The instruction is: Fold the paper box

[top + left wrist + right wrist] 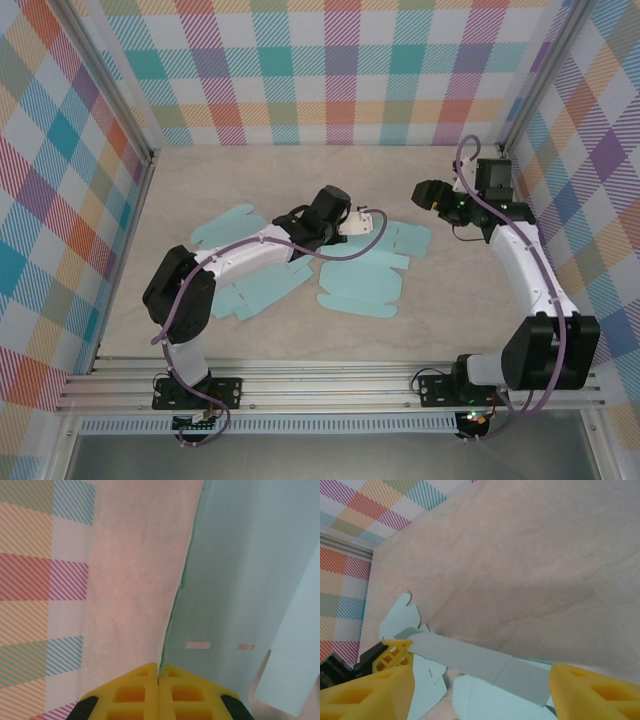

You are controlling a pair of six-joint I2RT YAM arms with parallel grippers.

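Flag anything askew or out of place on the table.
One flap of the paper box stands up off the table, pinched edge-on in the left gripper's shut fingers, while the rest lies flat. No tears or spills visible.

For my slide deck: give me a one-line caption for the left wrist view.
Left gripper shut on the edge of the pale teal paper box, beige table beside it.

Lab test cell: plaid-printed walls [340,70], aluminium framing [330,385] round a tabletop [250,180].
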